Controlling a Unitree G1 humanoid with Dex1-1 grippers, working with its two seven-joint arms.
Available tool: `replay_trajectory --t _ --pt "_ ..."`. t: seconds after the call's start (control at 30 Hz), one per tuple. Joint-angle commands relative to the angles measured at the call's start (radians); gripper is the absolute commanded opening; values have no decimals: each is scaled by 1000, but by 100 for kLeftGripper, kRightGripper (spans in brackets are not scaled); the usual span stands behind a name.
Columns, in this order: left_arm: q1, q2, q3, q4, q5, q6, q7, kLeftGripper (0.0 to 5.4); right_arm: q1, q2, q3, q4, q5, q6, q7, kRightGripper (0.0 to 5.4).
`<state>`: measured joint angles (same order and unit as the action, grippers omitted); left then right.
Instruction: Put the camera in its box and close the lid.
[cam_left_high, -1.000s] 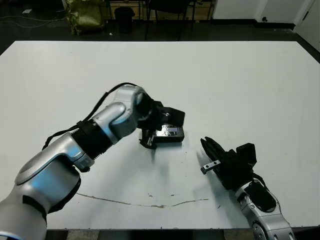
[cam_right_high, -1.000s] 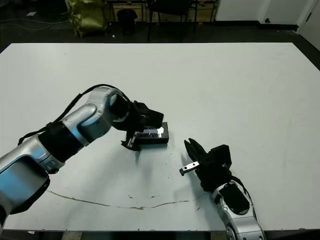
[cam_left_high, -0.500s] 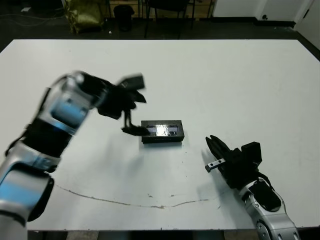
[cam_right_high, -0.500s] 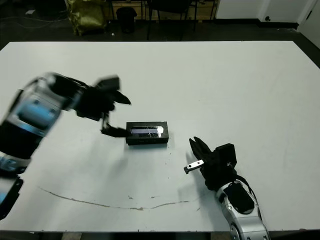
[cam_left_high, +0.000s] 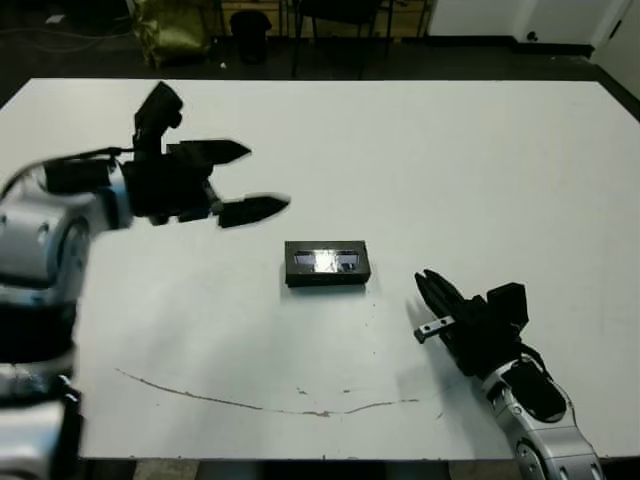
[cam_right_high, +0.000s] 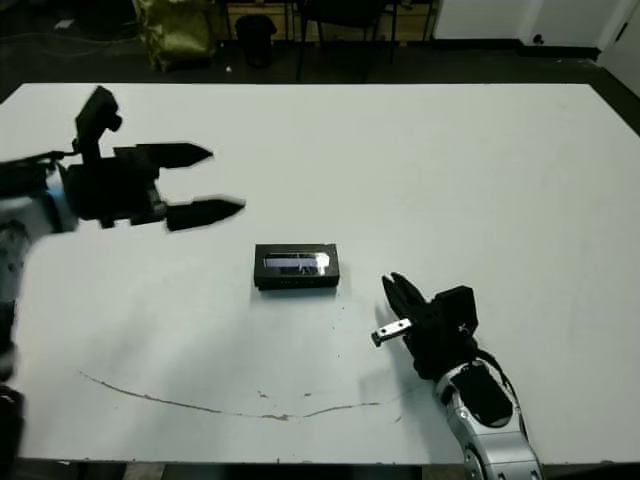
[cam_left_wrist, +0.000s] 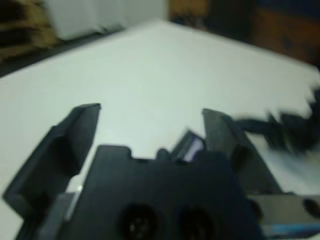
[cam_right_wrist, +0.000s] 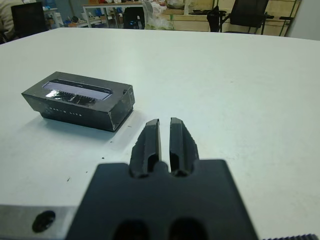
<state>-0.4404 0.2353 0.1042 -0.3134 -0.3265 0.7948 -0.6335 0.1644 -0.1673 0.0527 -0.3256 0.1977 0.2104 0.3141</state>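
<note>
My left claw (cam_left_high: 245, 180) hangs wide open; the lidded box (cam_left_high: 327, 263) sits between it and my pinched-together right claw (cam_left_high: 432, 303), desk (cam_left_high: 480, 170) bare around.

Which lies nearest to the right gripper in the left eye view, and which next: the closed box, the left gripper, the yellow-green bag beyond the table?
1. The box, lid on, just ahead and left of the right gripper.
2. The left gripper, open, raised farther left beyond the box.
3. The yellow-green bag, on the floor past the table's far edge.

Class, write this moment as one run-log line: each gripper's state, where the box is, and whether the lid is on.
left gripper: open, empty, raised clear of box | right gripper: shut, empty | box: on table, lid on | camera: not visible
</note>
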Motion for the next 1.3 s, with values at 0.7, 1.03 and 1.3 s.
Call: replay_trajectory --t 0.7,1.03,1.3 --pt "366 -269 -428 29 230 -345 426 3 18 -4 -20 9 32 26 5 0" --pt "330 -325 -428 162 313 -414 547 3 11 -11 -13 15 15 14 -2 0" --pt "301 -398 -368 223 269 -270 601 3 13 -11 -12 12 8 14 -5 0"
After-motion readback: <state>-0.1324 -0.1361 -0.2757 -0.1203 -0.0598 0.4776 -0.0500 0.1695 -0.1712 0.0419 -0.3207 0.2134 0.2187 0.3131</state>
